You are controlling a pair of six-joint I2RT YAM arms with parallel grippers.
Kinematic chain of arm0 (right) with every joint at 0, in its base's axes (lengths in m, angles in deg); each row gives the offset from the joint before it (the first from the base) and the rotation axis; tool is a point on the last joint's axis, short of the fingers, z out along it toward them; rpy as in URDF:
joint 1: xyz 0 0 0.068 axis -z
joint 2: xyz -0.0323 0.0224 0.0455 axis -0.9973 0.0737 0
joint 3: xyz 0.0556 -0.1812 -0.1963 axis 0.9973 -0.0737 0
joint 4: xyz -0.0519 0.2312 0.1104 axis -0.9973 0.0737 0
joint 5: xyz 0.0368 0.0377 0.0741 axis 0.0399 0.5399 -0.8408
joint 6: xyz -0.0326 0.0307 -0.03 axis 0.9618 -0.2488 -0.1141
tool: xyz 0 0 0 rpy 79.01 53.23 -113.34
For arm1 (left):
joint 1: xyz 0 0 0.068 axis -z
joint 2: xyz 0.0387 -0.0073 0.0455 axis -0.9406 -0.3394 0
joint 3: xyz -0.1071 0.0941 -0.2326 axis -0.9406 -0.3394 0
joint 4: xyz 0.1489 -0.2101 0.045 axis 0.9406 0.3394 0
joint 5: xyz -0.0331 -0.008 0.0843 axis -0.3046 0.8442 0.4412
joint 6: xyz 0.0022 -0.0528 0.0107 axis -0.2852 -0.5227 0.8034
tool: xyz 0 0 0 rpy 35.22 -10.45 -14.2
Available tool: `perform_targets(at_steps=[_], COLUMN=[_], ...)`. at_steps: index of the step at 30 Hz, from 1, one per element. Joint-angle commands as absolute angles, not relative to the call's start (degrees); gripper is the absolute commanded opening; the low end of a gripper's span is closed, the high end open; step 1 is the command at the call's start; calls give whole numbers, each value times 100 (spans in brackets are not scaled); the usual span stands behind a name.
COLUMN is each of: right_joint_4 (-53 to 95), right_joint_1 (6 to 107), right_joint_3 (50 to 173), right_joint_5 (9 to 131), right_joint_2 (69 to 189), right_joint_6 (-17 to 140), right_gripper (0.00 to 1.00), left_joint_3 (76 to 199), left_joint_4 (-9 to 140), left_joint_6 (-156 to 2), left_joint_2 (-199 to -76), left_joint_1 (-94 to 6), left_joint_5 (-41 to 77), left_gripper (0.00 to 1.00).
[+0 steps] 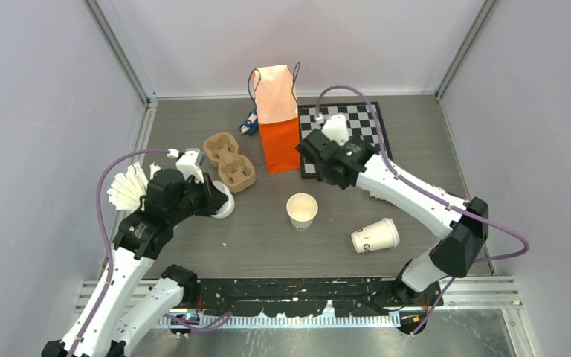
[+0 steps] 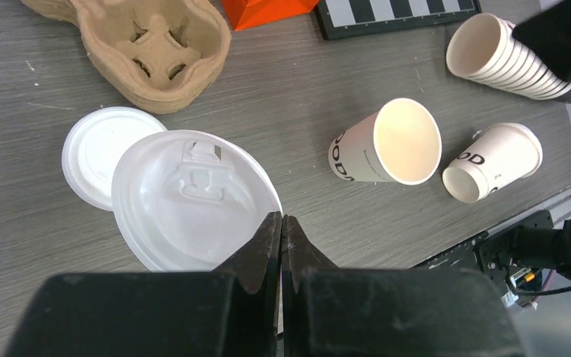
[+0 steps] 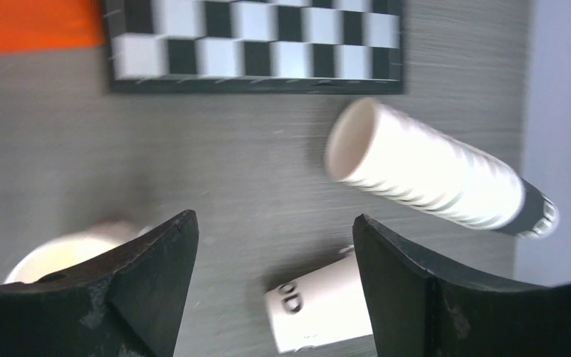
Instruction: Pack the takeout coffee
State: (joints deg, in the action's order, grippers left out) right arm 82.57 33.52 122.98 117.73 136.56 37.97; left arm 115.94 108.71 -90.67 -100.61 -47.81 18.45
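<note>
1. The left gripper [image 2: 282, 219] pinches a round white plastic sip lid [image 2: 193, 201].
2. The lidless white paper coffee cup [image 1: 302, 210] stands upright on the grey counter [image 1: 268, 245], to that gripper's right, mouth up.
3. The right gripper [image 3: 275, 219], jaws spread and empty, hovers just beyond it.

Top external: high, behind the arm bases, looking down on the whole bench [image 1: 268, 245]. Left wrist: close, looking down past the left jaws. Right wrist: likewise past the right jaws, blurred. All three share the checkerboard mat [image 1: 364, 119] and lying cup [image 1: 375, 236]; both wrist views also share the cup stack [image 2: 502, 56].
</note>
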Motion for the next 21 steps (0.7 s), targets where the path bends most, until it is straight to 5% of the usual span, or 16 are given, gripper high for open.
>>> perform_targets(at_steps=[1,13,21], right_joint_4=[8801,9305,9376], right_joint_1=[4148,5079,5370], right_joint_3=[12159,12822,12372], right_joint_5=[13211,14398,14481], right_joint_2=[13688,15964,16394], right_joint_6=[3080,2396,2095], right_gripper=[82,93,89], left_joint_3=[11473,11378,11348], left_joint_4=[10654,10500,10434], left_joint_6=[-8880,-8779,-8783], left_joint_2=[-9953,-9957,-9953], left_joint_1=[-4810,-4810,-4810], left_joint_5=[1580,1090,952], left_gripper=[0,0,0])
